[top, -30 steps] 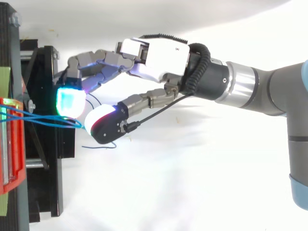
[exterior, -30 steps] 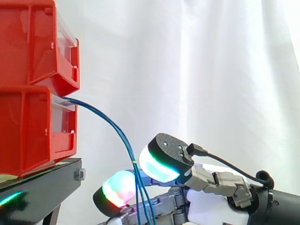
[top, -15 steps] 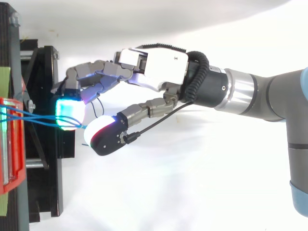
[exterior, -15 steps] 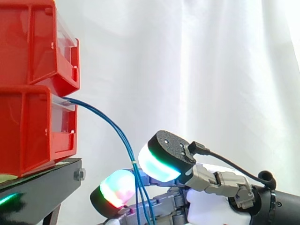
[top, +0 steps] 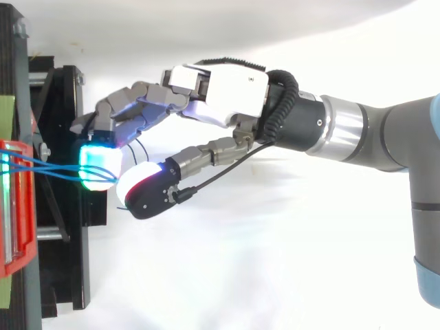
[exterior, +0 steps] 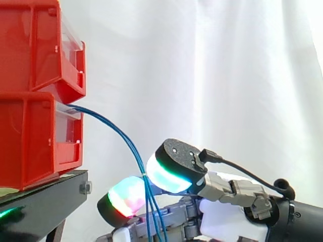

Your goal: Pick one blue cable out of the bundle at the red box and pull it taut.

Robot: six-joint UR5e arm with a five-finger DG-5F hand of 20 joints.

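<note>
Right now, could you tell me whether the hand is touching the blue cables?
Not touching. In the top view the blue cables run in towards two glowing pads of the hand, and the side view shows them hanging free between those same pads.

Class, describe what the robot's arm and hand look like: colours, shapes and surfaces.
The hand has a white shell over its palm and grey, segmented metal fingers. Its thick pads have black backs and glow cyan-green, one also pink-red. The arm is a grey tube with a silver ring, a black wrist section and a pale blue cap.
</note>
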